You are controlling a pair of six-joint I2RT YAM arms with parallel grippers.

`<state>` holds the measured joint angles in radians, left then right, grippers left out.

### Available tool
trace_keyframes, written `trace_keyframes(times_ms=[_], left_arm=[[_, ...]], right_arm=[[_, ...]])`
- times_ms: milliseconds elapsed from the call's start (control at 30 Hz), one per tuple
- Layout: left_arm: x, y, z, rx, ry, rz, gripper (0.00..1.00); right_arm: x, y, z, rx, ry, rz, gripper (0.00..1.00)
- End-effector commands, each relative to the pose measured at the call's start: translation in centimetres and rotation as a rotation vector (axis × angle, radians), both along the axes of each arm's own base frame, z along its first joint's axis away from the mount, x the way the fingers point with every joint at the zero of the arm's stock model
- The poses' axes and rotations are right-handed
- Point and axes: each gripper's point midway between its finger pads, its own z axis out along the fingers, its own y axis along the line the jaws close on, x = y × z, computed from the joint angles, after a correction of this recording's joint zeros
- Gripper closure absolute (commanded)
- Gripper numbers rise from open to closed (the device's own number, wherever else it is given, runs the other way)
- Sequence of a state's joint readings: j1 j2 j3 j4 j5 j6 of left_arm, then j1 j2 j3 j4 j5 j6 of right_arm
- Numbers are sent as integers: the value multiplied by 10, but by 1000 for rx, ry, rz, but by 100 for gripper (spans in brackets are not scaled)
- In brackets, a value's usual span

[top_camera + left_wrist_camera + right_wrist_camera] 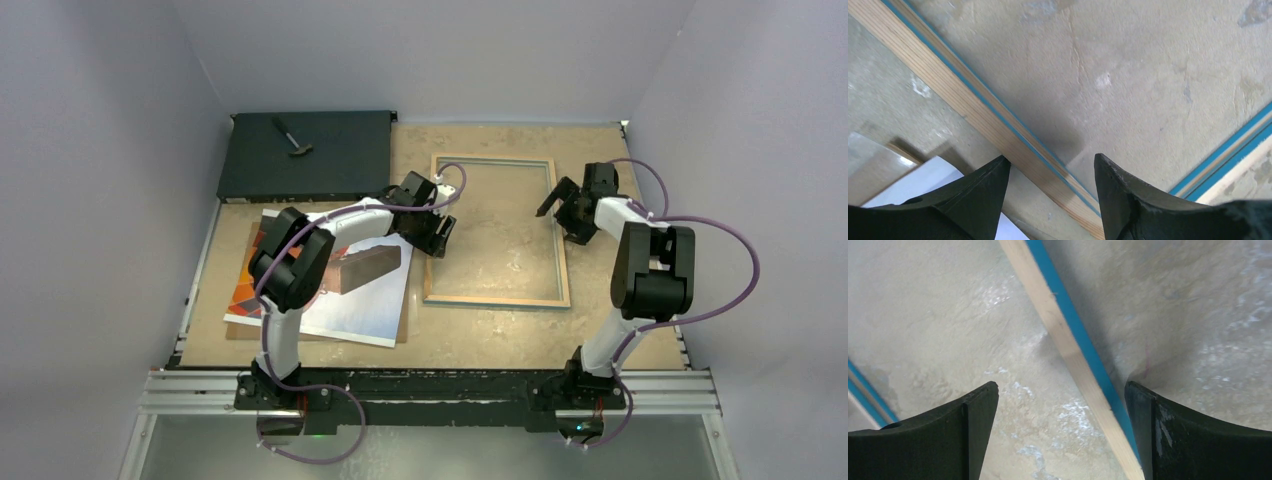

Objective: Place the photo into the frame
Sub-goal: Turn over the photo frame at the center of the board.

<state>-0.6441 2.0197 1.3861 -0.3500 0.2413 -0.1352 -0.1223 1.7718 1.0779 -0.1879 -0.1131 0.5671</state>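
Note:
The frame (497,298) lies flat on the table with its bare wood back up and a blue edge showing. My left gripper (437,238) hangs over the frame's left rail (973,105). It is open, one finger on each side of the rail (1050,160). My right gripper (560,220) is open wide over the right rail (1068,347), which passes close to its right finger (1060,390). The photo (345,305) lies at the near left under the left arm, orange print at its left end, with a pale corner (930,177) in the left wrist view.
A flat black box (305,158) sits at the back left with a small hammer-like tool (292,135) on top. A brown panel (256,232) lies under the photo, and a brown block-like shape is printed on the photo beside the left arm.

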Motion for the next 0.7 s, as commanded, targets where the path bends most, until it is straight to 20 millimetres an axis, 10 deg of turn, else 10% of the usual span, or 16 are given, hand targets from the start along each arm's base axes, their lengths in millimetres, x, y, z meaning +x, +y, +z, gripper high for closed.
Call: trace_keyframes(times_ms=[0,300,467,667], left_arm=[[-21,3,13,-14,33,-40,38],[1,5,102,-53,-52,-22,29],[44,57,196,-101,-172,84,26],[67,205,244,41,-280,295,24]], right_arm=[[-5,-25,7,-134,10,-72,1],[16,-14,95,-210,-226,-112,1],[41,107,131,-213,-359,115,1],[35,275,127,-148,-417,414,14]])
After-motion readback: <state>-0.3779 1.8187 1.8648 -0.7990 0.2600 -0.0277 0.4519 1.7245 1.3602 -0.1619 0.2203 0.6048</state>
